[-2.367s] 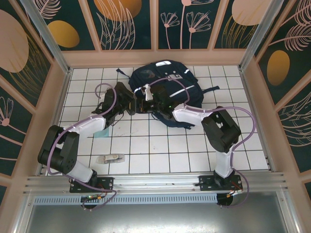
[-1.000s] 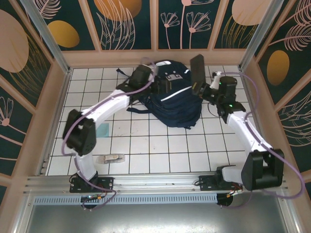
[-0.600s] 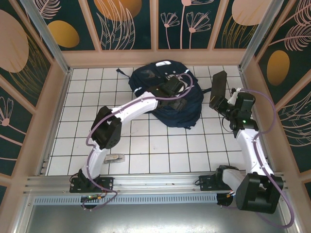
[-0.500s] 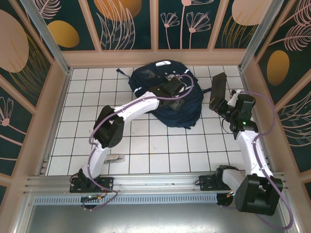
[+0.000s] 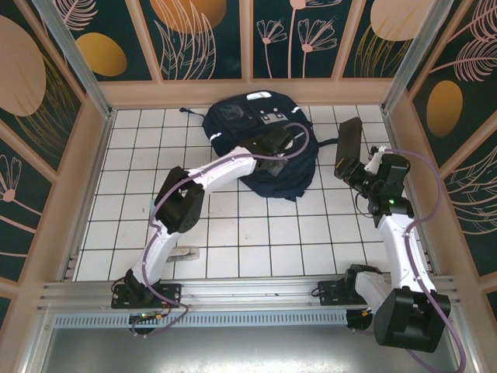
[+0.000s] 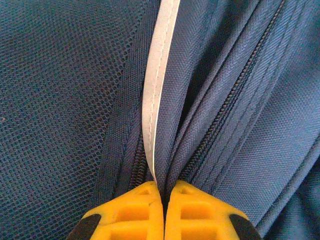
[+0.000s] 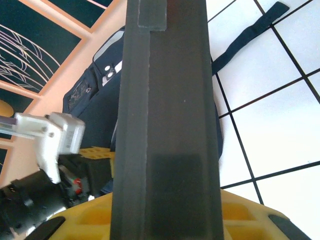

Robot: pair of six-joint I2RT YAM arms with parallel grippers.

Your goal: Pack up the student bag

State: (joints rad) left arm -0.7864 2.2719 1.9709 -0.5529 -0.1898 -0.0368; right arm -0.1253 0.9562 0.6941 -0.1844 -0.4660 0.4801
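Note:
The student bag (image 5: 242, 128), navy with white stripes, lies on the white tiles at the back centre. My left gripper (image 5: 281, 148) rests on its right side. Up close, this gripper (image 6: 164, 192) is shut on a fold of the bag's fabric (image 6: 60, 90), pinching the white reflective stripe (image 6: 159, 75) beside a zipper. My right gripper (image 5: 359, 176) hovers to the right of the bag, shut on a dark flat object (image 5: 347, 146) that stands upright. From the right wrist, that dark flat object (image 7: 167, 125) rises between the yellow fingers (image 7: 255, 215), with the bag (image 7: 95, 95) behind it.
A small clear packet (image 5: 177, 253) lies on the tiles near the left arm's base. One bag strap (image 7: 252, 30) trails over the tiles to the right. Peach-framed walls (image 5: 248, 92) close in the floor on three sides. Bare tiles lie in front of the bag.
My left gripper has closed on the bag's fabric, and the bag has shifted slightly toward the back left. The right gripper still holds the dark flat object in nearly the same place.

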